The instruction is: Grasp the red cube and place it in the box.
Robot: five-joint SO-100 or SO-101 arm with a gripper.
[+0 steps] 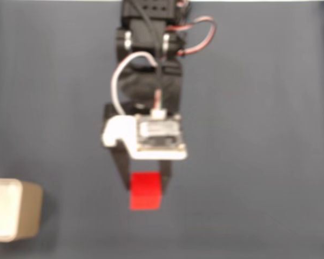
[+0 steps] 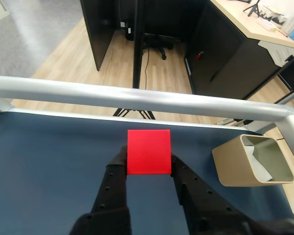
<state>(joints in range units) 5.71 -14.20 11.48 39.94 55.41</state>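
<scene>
You are looking, nearest the wrist camera, at the gripper point(image 2: 148, 164) with its two black fingers point(image 2: 116, 169) closing on either side of the red cube point(image 2: 148, 152); the jaws are clenched on the cube, pressing its two opposite side faces so that the front face is showing flat and square to the camera. The cube appears to be sitting high against the blue mat point(image 2: 49, 156), its upper edge reaching toward the far rim, so you are probably carrying it just clear of the surface rather than resting it there, though neither picture settles that. Taking the cube as your landmark, the box point(image 2: 252, 160) is lying off to its right in the wrist view, well apart, tilted so its white-lined opening is facing you. Beyond the cube, the metal rail point(image 2: 137, 98) is running across the table's far edge, with office floor and desks behind it. In the fixed view the gripper point(image 1: 144, 181) is pointing downward in frame with the cube point(image 1: 146, 190) between its tips, and the box point(image 1: 13, 209) is lying to the cube's lower left, so your next move calls for swinging across that open stretch of mat.
</scene>
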